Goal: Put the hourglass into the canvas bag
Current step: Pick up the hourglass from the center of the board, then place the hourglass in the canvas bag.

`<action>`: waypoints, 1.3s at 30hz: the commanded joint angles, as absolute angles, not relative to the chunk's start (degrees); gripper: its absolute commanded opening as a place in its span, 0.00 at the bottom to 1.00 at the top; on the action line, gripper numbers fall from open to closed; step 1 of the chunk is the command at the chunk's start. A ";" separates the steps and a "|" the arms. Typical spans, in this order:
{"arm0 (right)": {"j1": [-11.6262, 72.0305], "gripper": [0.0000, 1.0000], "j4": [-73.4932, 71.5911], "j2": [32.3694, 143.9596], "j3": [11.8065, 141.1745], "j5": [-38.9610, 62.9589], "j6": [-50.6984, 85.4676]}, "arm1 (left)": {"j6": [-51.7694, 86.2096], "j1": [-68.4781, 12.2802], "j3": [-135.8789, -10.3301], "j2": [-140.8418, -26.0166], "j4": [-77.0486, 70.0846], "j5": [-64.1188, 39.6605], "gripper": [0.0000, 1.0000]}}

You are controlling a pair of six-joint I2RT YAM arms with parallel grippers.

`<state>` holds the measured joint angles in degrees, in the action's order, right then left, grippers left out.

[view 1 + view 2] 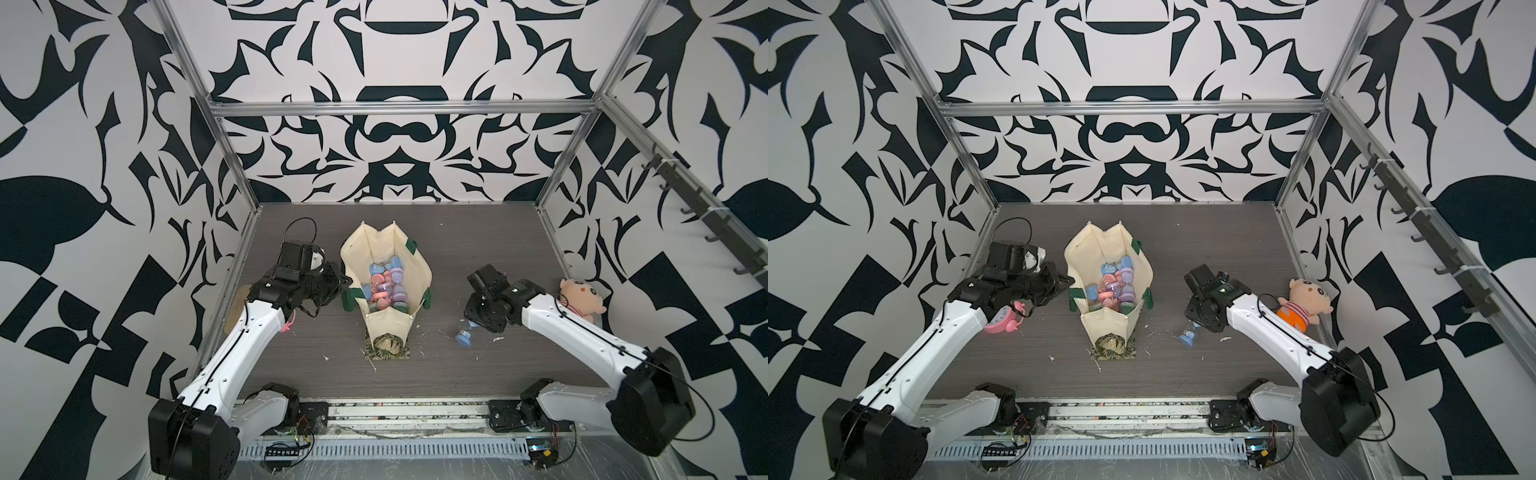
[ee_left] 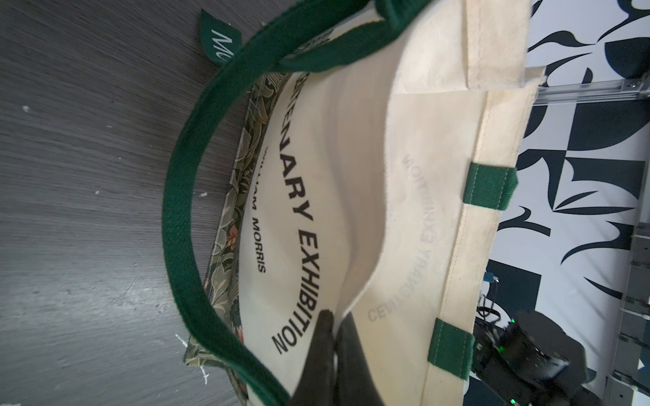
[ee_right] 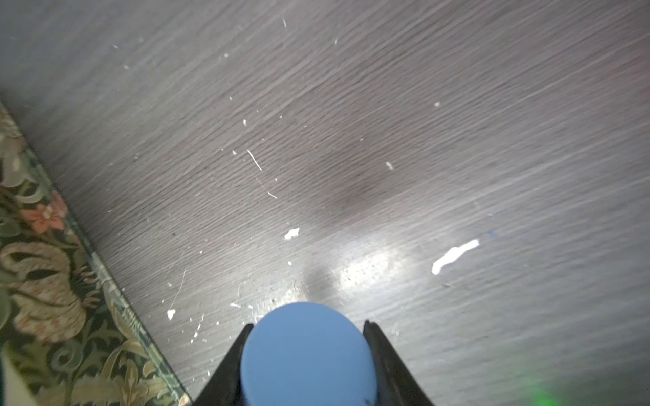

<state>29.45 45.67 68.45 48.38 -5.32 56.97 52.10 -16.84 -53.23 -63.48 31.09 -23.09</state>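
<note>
table [image 1: 478,241] dark woodgrain, white-flecked | walls [image 1: 395,137] black-white patterned | left gripper [image 2: 334,320] pinches canvas bag [image 2: 422,140] rim | right gripper [image 3: 307,325] clamps hourglass [image 3: 306,355]

Hourglass [image 1: 462,338] — upper end visible.

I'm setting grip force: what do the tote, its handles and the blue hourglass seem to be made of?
The canvas bag looks like cream woven cotton canvas, matte: soft folds, stitched hems. Its handles look like dark green woven webbing, with a ribbed texture. The blue hourglass shows a smooth, evenly coloured end cap, probably moulded plastic.
</note>
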 commanded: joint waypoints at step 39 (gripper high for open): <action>50.22 0.00 49.02 82.61 98.52 -8.69 34.54 | 53.50 -16.73 -53.96 -57.78 36.16 -19.58 0.02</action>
